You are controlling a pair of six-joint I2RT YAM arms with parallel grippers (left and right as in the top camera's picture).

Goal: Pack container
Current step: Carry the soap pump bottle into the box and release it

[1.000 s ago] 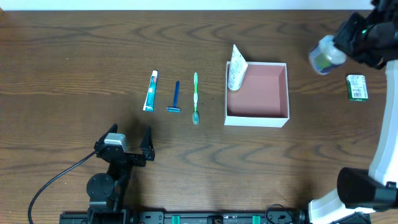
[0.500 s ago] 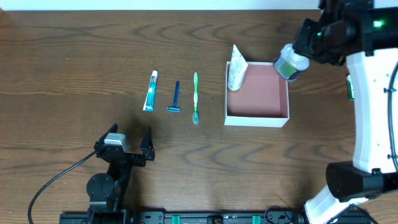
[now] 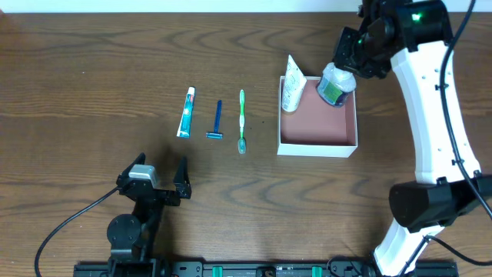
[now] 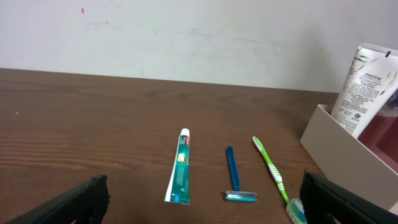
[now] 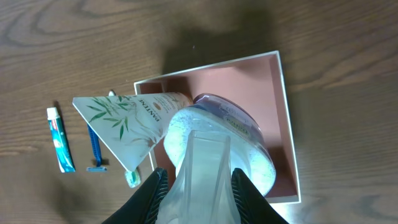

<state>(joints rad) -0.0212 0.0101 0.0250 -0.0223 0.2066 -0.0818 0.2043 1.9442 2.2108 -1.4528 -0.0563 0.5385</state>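
The container (image 3: 354, 115), a square white-walled box with a pink inside, sits right of centre; it also shows in the right wrist view (image 5: 281, 87). A white shampoo tube (image 3: 292, 83) leans in its far left corner. My right gripper (image 3: 342, 65) is shut on a clear bottle with a green label (image 3: 334, 86) and holds it above the container's far side. In the right wrist view the bottle (image 5: 217, 149) sits between the fingers. A toothpaste tube (image 3: 186, 112), a blue razor (image 3: 216, 121) and a green toothbrush (image 3: 241, 119) lie left of the container. My left gripper (image 3: 157, 173) is open and empty near the front.
A small green packet lies fully hidden behind my right arm at the right edge. The left wrist view shows the toothpaste (image 4: 180, 167), razor (image 4: 233, 180), toothbrush (image 4: 271, 175) and the container's near wall (image 4: 339, 155) ahead.
My right gripper has carried the bottle leftward from beyond the container's right side to above its far part. The left arm has not moved.
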